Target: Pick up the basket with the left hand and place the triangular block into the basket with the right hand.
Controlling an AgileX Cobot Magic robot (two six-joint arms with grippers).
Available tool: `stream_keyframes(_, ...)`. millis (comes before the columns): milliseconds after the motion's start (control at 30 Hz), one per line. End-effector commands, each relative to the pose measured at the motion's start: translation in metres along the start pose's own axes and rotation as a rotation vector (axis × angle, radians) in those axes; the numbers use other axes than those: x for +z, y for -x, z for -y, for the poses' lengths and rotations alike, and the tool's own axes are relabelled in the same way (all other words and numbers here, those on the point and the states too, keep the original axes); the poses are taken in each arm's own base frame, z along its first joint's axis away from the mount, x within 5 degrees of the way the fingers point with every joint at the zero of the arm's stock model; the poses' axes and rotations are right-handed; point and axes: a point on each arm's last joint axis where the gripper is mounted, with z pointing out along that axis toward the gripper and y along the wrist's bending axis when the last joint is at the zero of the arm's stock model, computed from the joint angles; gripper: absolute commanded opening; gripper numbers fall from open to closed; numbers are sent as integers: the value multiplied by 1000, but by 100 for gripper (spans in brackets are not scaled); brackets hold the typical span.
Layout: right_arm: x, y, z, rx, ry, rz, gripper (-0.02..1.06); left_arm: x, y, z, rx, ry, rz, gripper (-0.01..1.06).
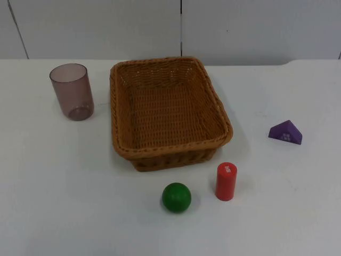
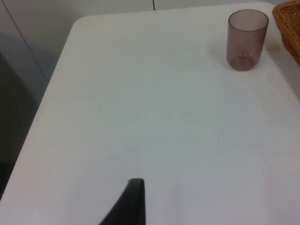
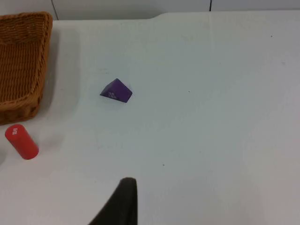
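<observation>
Fingertips are all that the wrist cameras catch of the arms: one black tip of the left end effector [image 2: 133, 201] over bare bench [image 2: 140, 117], and one of the right end effector [image 3: 123, 199] likewise, so whether either pair is apart or together cannot be told. Both arms appear to wait back from the work, which would explain why nothing is held yet. Ahead of the left end effector stands a purple cup [image 2: 247, 39], with the basket [image 2: 288, 26] just past it. Ahead of the right end effector the triangular block [image 3: 116, 91] lies alone, well apart from it. In the top view the basket [image 1: 168, 112] sits at centre, empty, the block at middle right, a red cylinder [image 1: 226, 181] and green ball [image 1: 176, 197] at lower centre.
</observation>
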Motion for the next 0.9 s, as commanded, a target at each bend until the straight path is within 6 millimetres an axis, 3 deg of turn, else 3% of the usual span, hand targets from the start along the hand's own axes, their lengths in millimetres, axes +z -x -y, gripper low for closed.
stream_keyframes(0, 0, 0, 1, 10, -7, 10, 105, 1, 0, 0, 0, -1, 9, 105)
stream_keyframes(267, 0, 1, 4, -22, 4, 10, 105, 1, 0, 0, -31, -7, 9, 105)
stream_keyframes(400, -1, 7, 4, -35, -7, 31, 105, -1, 17, -1, -94, -1, 5, 105)
stream_keyframes(533, 7, 55, 5, -66, -39, 118, 105, 3, 75, -7, -79, 41, 69, 105)
stream_keyframes(567, 7, 55, 5, -66, -39, 118, 105, 3, 75, -7, -79, 41, 69, 105)
stream_keyframes(600, 12, 70, 6, -82, -53, 149, 105, 5, 89, -8, -84, 43, 81, 105)
stream_keyframes(633, 19, 90, 6, -102, -64, 184, 105, 13, 112, -9, -82, 46, 94, 105)
stream_keyframes(733, 38, 128, 3, -102, -49, 208, 105, 31, 154, -9, -67, 42, 138, 105)
stream_keyframes(767, 38, 128, 3, -102, -49, 208, 105, 31, 154, -9, -67, 42, 138, 105)
stream_keyframes(867, 54, 155, 1, -80, -42, 207, 105, 52, 182, -6, -83, 15, 143, 105)
